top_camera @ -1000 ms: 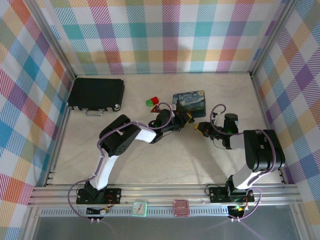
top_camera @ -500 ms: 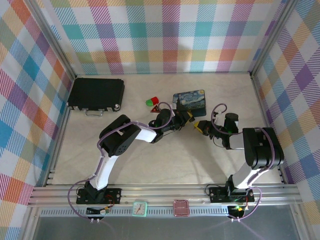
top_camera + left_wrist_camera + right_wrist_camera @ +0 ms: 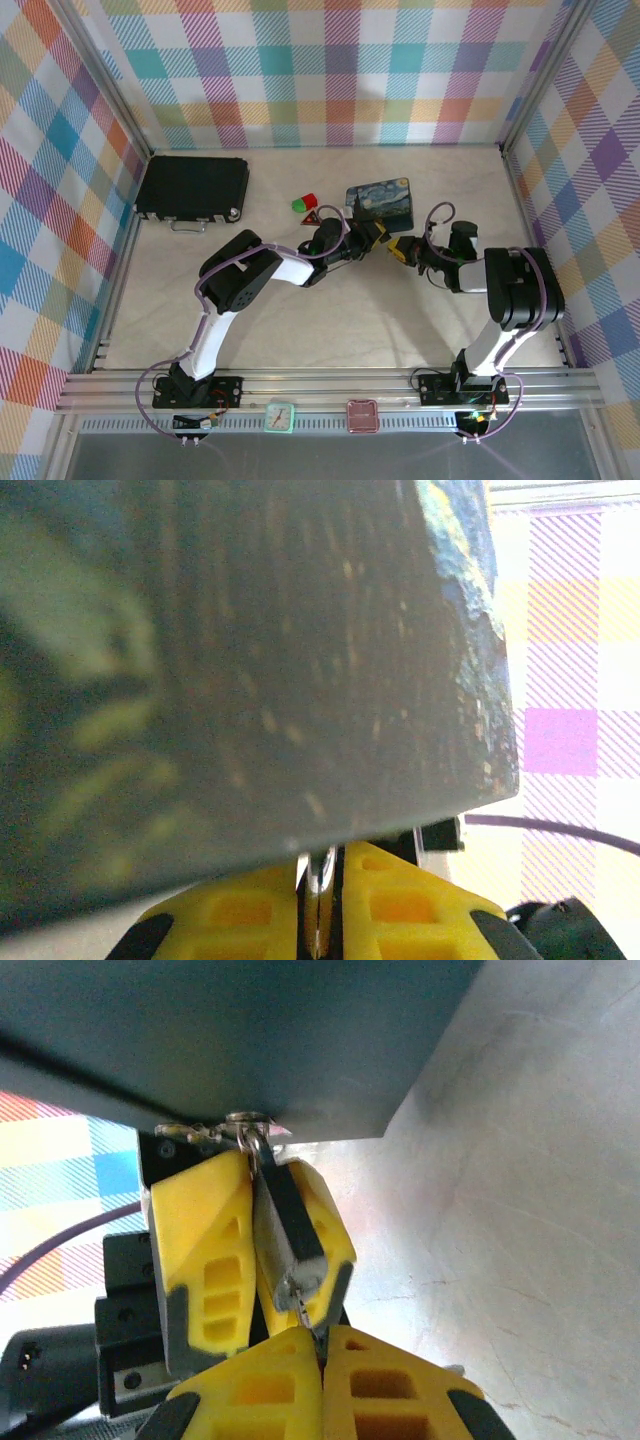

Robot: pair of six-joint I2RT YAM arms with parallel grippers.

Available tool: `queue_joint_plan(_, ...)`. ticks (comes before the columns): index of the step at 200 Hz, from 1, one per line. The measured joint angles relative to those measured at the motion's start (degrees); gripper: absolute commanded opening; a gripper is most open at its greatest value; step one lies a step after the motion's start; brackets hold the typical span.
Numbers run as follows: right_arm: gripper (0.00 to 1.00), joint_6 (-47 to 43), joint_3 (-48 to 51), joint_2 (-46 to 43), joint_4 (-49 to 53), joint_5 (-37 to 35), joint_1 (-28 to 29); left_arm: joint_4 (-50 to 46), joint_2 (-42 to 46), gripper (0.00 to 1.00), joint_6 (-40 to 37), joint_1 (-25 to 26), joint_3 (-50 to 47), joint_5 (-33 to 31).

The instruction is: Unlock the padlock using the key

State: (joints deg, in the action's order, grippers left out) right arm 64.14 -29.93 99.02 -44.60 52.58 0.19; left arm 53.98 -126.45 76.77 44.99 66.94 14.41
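The padlock (image 3: 290,1228) is clamped between the left gripper's (image 3: 320,892) yellow fingers just beside the blue tin (image 3: 250,1040), while what appears to be the key (image 3: 307,1310) is pinched in the closed right gripper (image 3: 322,1360), its tip touching the padlock's facing end.

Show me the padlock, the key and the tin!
padlock (image 3: 288,1215), right wrist view, dark body.
key (image 3: 309,1315), right wrist view, thin shaft.
tin (image 3: 380,200), top view, painted lid.
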Motion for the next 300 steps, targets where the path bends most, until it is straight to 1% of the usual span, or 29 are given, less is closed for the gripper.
queue_joint_plan(41,0.00,7.28,-0.85,6.14,-6.38,6.29,-1.88,-0.46,-0.37,0.00,2.10,0.31,0.00,-0.11)
queue_joint_plan(89,0.00,7.37,-0.81,6.99,-8.20,7.06,-2.27,-0.44,-0.50,0.00,2.75,0.37,0.00,-0.04)
queue_joint_plan(115,0.00,10.78,0.74,6.01,-10.32,5.73,-2.25,-0.04,-0.50,0.00,2.67,0.44,0.00,0.15)
queue_joint_plan(129,0.00,12.04,2.03,3.87,-10.34,4.04,-2.01,0.50,-0.50,0.00,2.73,0.66,0.00,0.35)
queue_joint_plan(141,0.00,10.91,2.05,1.33,-7.06,2.27,-1.57,1.42,-0.48,0.00,2.80,0.70,0.00,0.31)
queue_joint_plan(165,0.00,5.16,1.92,-5.05,1.66,-2.93,-0.57,2.03,0.00,0.00,2.95,0.72,-0.13,0.00)
queue_joint_plan(178,0.08,2.60,1.92,-7.89,4.98,-4.68,-0.11,1.57,1.14,0.00,2.82,0.90,-0.61,-0.48)
queue_joint_plan(191,0.20,1.03,1.92,-10.38,7.58,-5.75,0.11,0.85,2.19,0.00,2.45,1.11,-0.79,-0.87)
queue_joint_plan(208,0.35,-1.73,1.75,-13.31,11.15,-8.81,-0.02,0.90,2.75,0.00,2.01,1.73,-0.68,-1.53)
queue_joint_plan(232,0.50,-4.70,1.81,-17.81,17.86,-13.31,-0.57,0.33,2.60,0.00,1.29,2.27,0.90,-2.32)
queue_joint_plan(244,0.53,-6.69,1.90,-21.66,21.05,-16.09,-0.85,0.37,2.01,0.00,0.72,2.71,2.08,-2.60)
queue_joint_plan(265,0.53,-9.90,2.21,-28.65,25.68,-19.76,-0.98,0.44,0.39,0.00,0.17,3.28,3.65,-3.19)
queue_joint_plan(283,0.51,-11.47,3.39,-32.65,26.71,-21.24,-0.98,0.35,-0.66,0.00,0.09,3.32,3.87,-3.58)
queue_joint_plan(300,0.48,-12.13,5.18,-33.70,26.69,-21.77,-0.98,0.24,-1.40,0.00,0.04,3.32,3.87,-4.15)
